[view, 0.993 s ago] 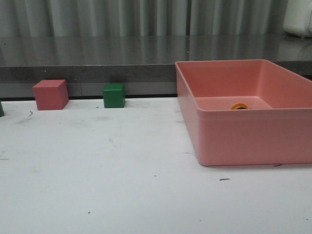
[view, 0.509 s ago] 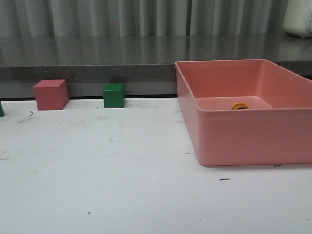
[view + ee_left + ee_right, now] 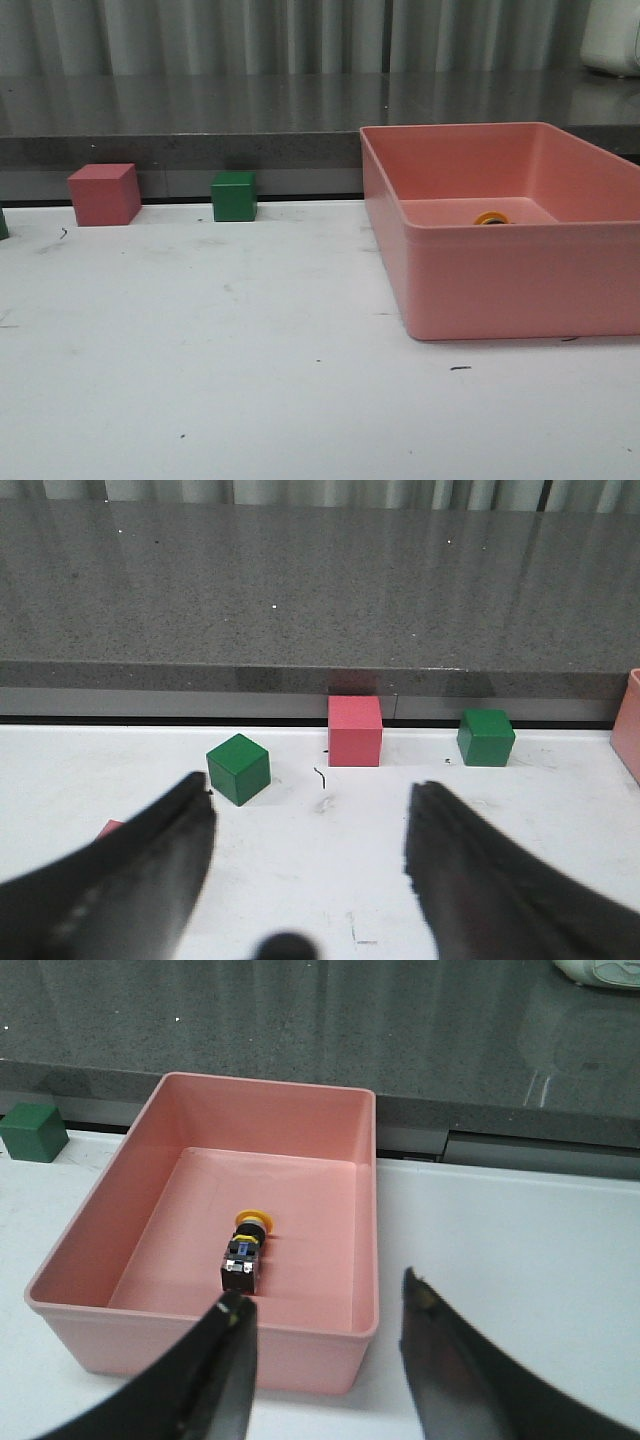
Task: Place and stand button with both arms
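Inside pink bin (image 3: 365,1210), button (image 3: 243,1252) lying, claws apart

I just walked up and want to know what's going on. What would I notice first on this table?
Probably the big pink box on the right side of the white table. A little button with a yellow cap lies on its side in the box. Along the far edge on the left sit a pink block and a green block, and both grippers hang open.
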Controlling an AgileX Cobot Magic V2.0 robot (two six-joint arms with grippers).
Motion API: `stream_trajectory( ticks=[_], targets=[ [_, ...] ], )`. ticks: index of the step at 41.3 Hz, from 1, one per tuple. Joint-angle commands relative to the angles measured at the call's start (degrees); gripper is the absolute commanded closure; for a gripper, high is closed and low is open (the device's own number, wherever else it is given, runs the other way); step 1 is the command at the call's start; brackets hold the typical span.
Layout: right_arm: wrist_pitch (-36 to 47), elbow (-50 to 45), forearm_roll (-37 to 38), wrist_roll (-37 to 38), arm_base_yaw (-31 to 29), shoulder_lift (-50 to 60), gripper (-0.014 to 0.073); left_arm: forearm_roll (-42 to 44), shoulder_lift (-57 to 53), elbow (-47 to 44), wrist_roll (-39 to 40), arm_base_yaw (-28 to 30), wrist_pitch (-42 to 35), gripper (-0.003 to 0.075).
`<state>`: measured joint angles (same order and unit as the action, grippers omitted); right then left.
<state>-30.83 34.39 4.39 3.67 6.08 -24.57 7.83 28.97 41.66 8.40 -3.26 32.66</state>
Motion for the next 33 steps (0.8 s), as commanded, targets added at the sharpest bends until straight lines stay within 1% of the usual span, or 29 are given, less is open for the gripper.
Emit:
stream_trajectory(
  ticks=[1, 33],
  targets=[
    [4.81, 1.53, 0.94, -0.62, -0.35, -0.76, 0.0134, 0.55, 0.71, 1.88, -0.11, -0.04, -4.31, 0.0127],
    [3.79, 1.4, 0.7, -0.62, -0.35, -2.17, 0.013, 0.55, 0.71, 1.88, -0.11, -0.04, -4.31, 0.03]
  ],
)
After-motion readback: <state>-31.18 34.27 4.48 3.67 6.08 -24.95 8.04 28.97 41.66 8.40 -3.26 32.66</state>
